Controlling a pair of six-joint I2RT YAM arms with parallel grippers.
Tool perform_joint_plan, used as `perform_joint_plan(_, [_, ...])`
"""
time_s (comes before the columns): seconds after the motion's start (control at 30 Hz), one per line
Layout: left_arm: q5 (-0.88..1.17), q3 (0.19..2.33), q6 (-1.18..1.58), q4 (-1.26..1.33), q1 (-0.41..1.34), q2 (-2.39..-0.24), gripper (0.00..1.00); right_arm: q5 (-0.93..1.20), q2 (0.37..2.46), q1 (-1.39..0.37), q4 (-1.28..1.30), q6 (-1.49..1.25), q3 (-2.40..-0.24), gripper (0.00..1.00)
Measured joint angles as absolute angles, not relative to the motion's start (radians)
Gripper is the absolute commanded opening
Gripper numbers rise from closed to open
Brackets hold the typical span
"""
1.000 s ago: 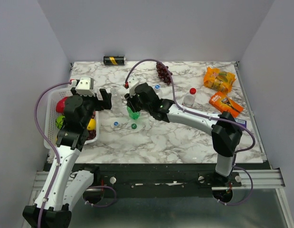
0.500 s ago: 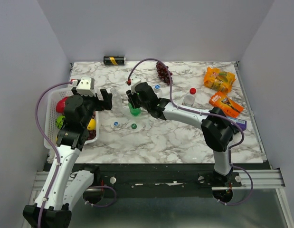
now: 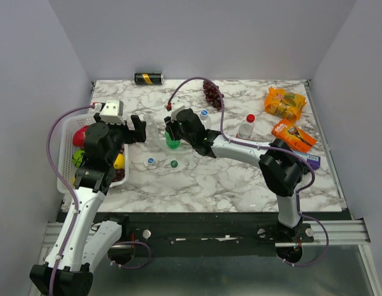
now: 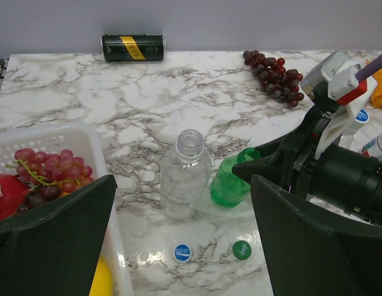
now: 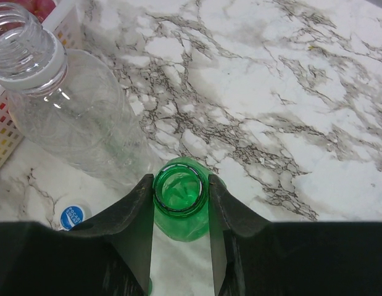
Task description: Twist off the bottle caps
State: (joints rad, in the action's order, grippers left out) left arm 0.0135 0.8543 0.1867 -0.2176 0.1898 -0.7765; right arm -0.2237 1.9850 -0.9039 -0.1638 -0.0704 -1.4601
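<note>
One translucent green plastic bottle stands upright on the marble table, its open neck clenched between the right jaws. Judged light, thin-walled, crushable; the stiff neck is the sound hold. Ahead of the released left jaws stands the clear plastic bottle.

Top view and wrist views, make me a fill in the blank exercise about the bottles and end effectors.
The right end effector is shut around the ____ of the green bottle. The clear bottle beside it stands with ____ cap on. On the table, the loose cap beside the green cap is ____. The left end effector is ____, holding nothing.
Missing words: neck; no; blue; open.
</note>
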Motion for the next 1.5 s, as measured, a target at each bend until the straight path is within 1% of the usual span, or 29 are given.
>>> perform_joint_plan(0.03, [0.014,0.854,0.187,-0.218,0.190,-0.778,0.99,-0.224,1.985,-0.904,-0.167,-0.070,-1.458,0.19])
perform_joint_plan(0.1, [0.014,0.854,0.187,-0.218,0.190,-0.782,0.99,-0.224,1.985,-0.904,-0.175,-0.070,-1.454,0.30])
perform_joint_plan(0.13, [0.015,0.854,0.187,-0.218,0.190,-0.784,0.99,-0.224,1.985,-0.904,-0.180,-0.069,-1.451,0.48])
perform_joint_plan(0.2, [0.016,0.854,0.187,-0.218,0.190,-0.786,0.99,-0.224,1.985,-0.904,-0.188,-0.067,-1.447,0.57])
perform_joint_plan(0.23, [0.016,0.854,0.187,-0.218,0.190,-0.786,0.99,-0.224,1.985,-0.904,-0.192,-0.066,-1.444,0.63])
perform_joint_plan(0.3, [0.016,0.854,0.187,-0.218,0.190,-0.786,0.99,-0.224,1.985,-0.904,-0.191,-0.065,-1.440,0.66])
perform_joint_plan(0.33, [0.017,0.854,0.187,-0.218,0.190,-0.787,0.99,-0.224,1.985,-0.904,-0.189,-0.061,-1.437,0.70])
perform_joint_plan(0.37, [0.017,0.854,0.187,-0.218,0.190,-0.788,0.99,-0.224,1.985,-0.904,-0.187,-0.061,-1.435,0.79])
perform_joint_plan(0.4, [0.017,0.854,0.187,-0.219,0.190,-0.789,0.99,-0.224,1.985,-0.904,-0.186,-0.060,-1.433,0.80])
perform_joint_plan(0.6, [0.019,0.854,0.187,-0.219,0.190,-0.794,0.99,-0.222,1.972,-0.904,-0.185,-0.051,-1.422,0.82])
perform_joint_plan(0.67, [0.020,0.854,0.186,-0.219,0.190,-0.794,0.99,-0.215,1.951,-0.904,-0.186,-0.050,-1.408,0.86])
perform_joint_plan(0.73, [0.020,0.854,0.186,-0.220,0.190,-0.795,0.99,-0.200,1.920,-0.904,-0.187,-0.050,-1.387,0.88])
perform_joint_plan(0.97, [0.019,0.854,0.182,-0.223,0.190,-0.795,0.99,-0.112,1.737,-0.904,-0.194,-0.061,-1.279,0.88])
perform_joint_plan(1.1, [0.021,0.854,0.175,-0.227,0.190,-0.801,0.99,-0.105,1.630,-0.904,-0.162,-0.063,-1.274,0.84])
perform_joint_plan(1.23, [0.042,0.854,0.173,-0.228,0.190,-0.808,0.99,-0.118,1.603,-0.885,-0.058,-0.059,-1.359,0.77])
perform_joint_plan(1.3, [0.052,0.854,0.173,-0.228,0.190,-0.809,0.99,-0.122,1.602,-0.852,-0.010,-0.060,-1.389,0.76])
perform_joint_plan(1.33, [0.056,0.854,0.173,-0.228,0.190,-0.809,0.99,-0.126,1.599,-0.831,0.007,-0.061,-1.390,0.74])
perform_joint_plan(1.5, [0.086,0.854,0.173,-0.227,0.190,-0.812,0.99,-0.141,1.603,-0.722,0.110,-0.072,-1.390,0.73])
